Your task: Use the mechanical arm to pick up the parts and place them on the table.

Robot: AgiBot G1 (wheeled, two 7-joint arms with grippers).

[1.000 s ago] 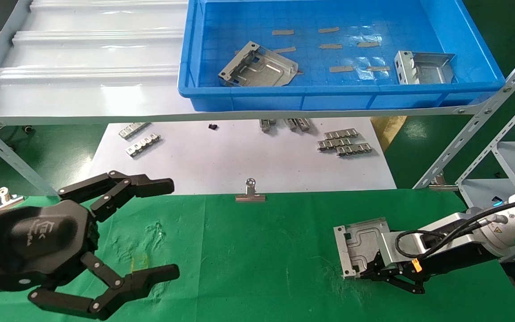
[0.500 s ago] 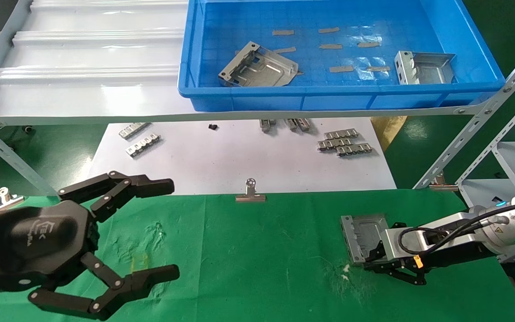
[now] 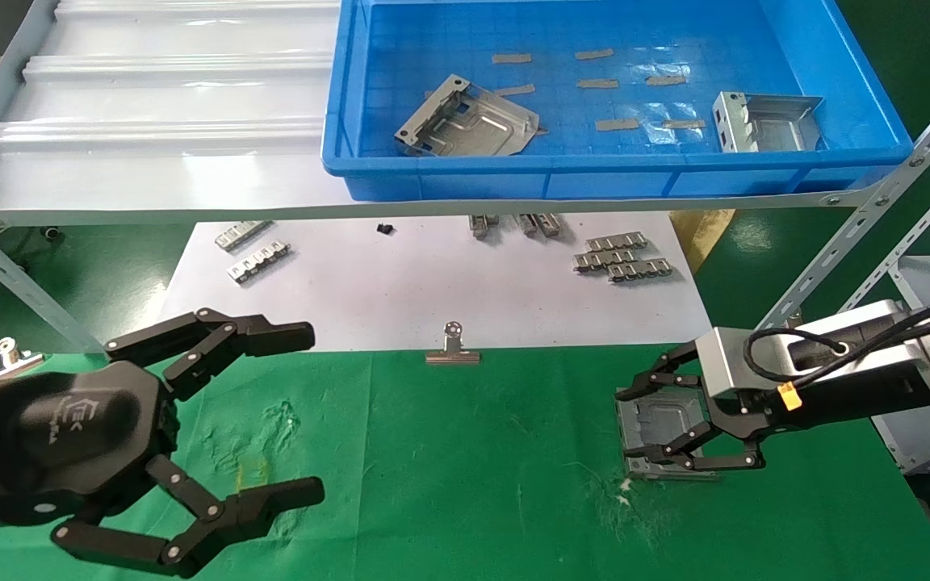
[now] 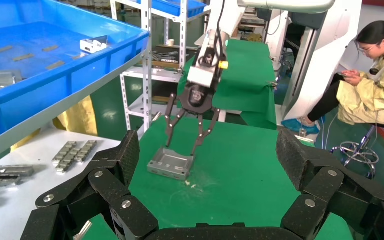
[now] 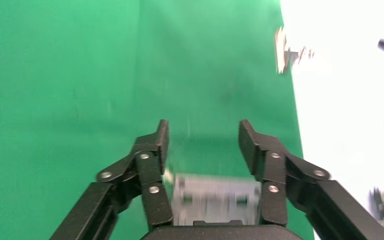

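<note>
A silver-grey part [image 3: 652,421] lies flat on the green table [image 3: 473,460], right of centre. My right gripper [image 3: 638,428] hangs just above it, open, with its fingers apart from the part on either side. The left wrist view shows the same: the right gripper [image 4: 181,148] is open over the part [image 4: 170,164]. In the right wrist view the part [image 5: 215,202] lies below the open gripper [image 5: 203,132]. Two more parts [image 3: 465,121] [image 3: 764,121] lie in the blue bin [image 3: 594,165] on the shelf. My left gripper [image 3: 312,411] is open and empty at the lower left.
A white sheet [image 3: 400,290] behind the table holds small toothed strips [image 3: 618,257]. A binder clip [image 3: 452,347] sits at the cloth's far edge. Slanted rack struts [image 3: 860,234] stand to the right. A seated person [image 4: 365,75] is beyond the table.
My right gripper has opened and let go of the part, then lifted and drawn back slightly. The part now lies flat on the cloth. The left arm has not moved.
</note>
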